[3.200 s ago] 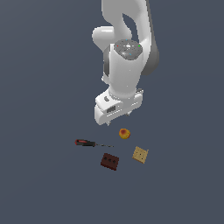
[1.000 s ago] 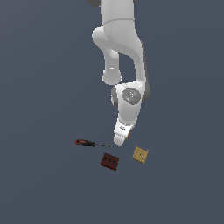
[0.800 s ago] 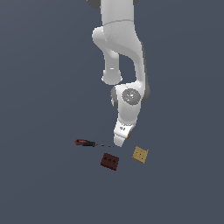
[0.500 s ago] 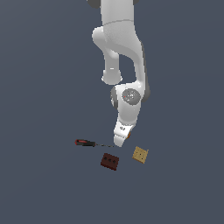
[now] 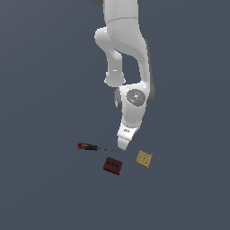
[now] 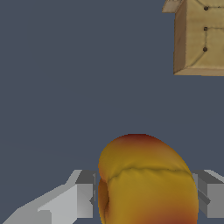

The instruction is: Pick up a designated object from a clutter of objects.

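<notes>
The orange-yellow ball with a red patch (image 6: 146, 183) fills the near part of the wrist view. It sits between my two grey fingers (image 6: 81, 194), which press against both of its sides. In the exterior view my gripper (image 5: 122, 144) is down at the surface among the clutter, and only an orange sliver of the ball (image 5: 133, 138) shows behind it. The red-and-black screwdriver (image 5: 92, 147) lies to the exterior view's left of the gripper. The dark brown block with holes (image 5: 113, 165) and the tan square tile (image 5: 144, 158) lie in front of it.
The tan tile also shows in the wrist view (image 6: 199, 37), apart from the ball. The screwdriver's thin shaft points toward the gripper and ends close to it. The surface around is plain dark grey.
Since 3.2 s ago the arm has come down from above the clutter onto the ball, which the gripper now hides. Over the last second it has hardly moved.
</notes>
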`<state>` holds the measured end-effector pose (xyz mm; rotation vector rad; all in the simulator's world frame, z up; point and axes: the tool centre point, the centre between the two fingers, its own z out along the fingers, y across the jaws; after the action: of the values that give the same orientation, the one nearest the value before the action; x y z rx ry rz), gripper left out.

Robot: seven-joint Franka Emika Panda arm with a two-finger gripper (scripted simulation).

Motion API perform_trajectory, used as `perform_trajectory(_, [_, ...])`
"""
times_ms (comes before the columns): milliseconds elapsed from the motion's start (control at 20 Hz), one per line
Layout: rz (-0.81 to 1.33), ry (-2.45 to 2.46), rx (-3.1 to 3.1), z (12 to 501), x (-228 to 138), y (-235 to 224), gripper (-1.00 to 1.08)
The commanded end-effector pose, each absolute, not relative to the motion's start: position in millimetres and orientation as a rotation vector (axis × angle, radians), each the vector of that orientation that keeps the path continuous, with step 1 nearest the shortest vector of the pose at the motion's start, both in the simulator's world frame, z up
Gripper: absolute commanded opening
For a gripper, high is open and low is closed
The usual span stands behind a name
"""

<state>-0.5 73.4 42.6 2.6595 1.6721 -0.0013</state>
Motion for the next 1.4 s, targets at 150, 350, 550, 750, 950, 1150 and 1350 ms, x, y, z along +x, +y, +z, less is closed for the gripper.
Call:
perform_trajectory(150, [0.001, 1.672, 2.658, 67, -2, 84, -1.00])
perform_trajectory(350, [0.001, 1.673, 2.657, 95, -4, 96, -1.00])
perform_trajectory(550, [0.000, 1.674, 2.657, 132, -7, 112, -1.00])
perform_trajectory(750, [0.000, 1.674, 2.656, 175, -10, 131, -1.00])
perform_trajectory(950, [0.000, 1.676, 2.656, 218, -14, 151, -1.00])
perform_trajectory(1150, [0.000, 1.676, 2.656, 261, -16, 169, -1.00])
perform_trajectory(1350, [0.000, 1.677, 2.656, 302, -18, 187, -1.00])
